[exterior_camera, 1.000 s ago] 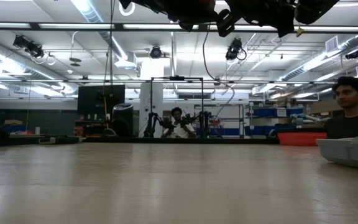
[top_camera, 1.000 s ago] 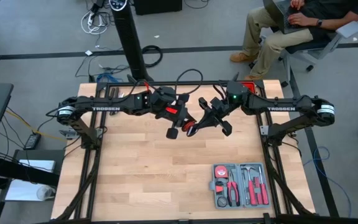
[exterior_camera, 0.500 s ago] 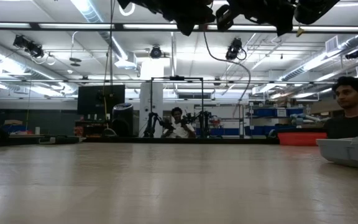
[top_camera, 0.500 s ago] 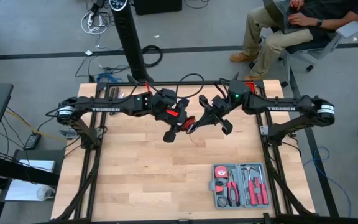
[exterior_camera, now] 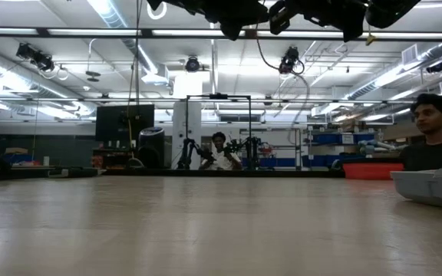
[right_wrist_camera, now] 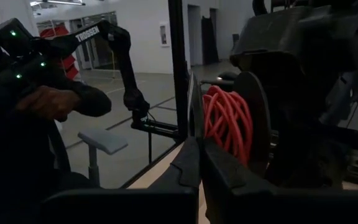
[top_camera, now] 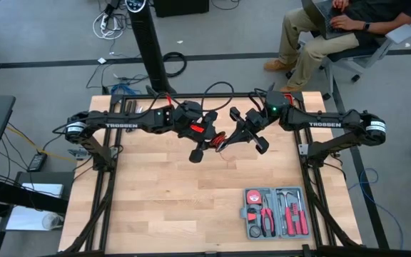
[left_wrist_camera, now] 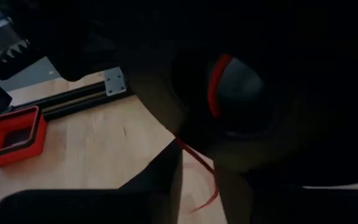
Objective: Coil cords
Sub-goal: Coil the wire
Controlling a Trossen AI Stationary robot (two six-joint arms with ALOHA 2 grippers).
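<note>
we hold both arms high over the far half of the pale wooden worktop (top_camera: 177,193), and the thin bright red cord (right_wrist_camera: 227,124) hangs in the air between the two grippers, not on the wood. in the right wrist view it is a tight bundle of red loops, sitting just beyond the tips of the right gripper (top_camera: 228,139). this gripper has its fingers pressed together, and we cannot tell if a strand is pinched between them.

the left gripper (top_camera: 204,146) is just beside the bundle on the other side. its fingers seem a little apart, but the left wrist view is too dark to be sure. there a loose red tail (left_wrist_camera: 197,163) drops from the bundle toward the worktop.

so the bundle lies between the grippers, close to both, with the free end hanging below on the right side. we judge the left arm is better placed to catch that tail.
</note>
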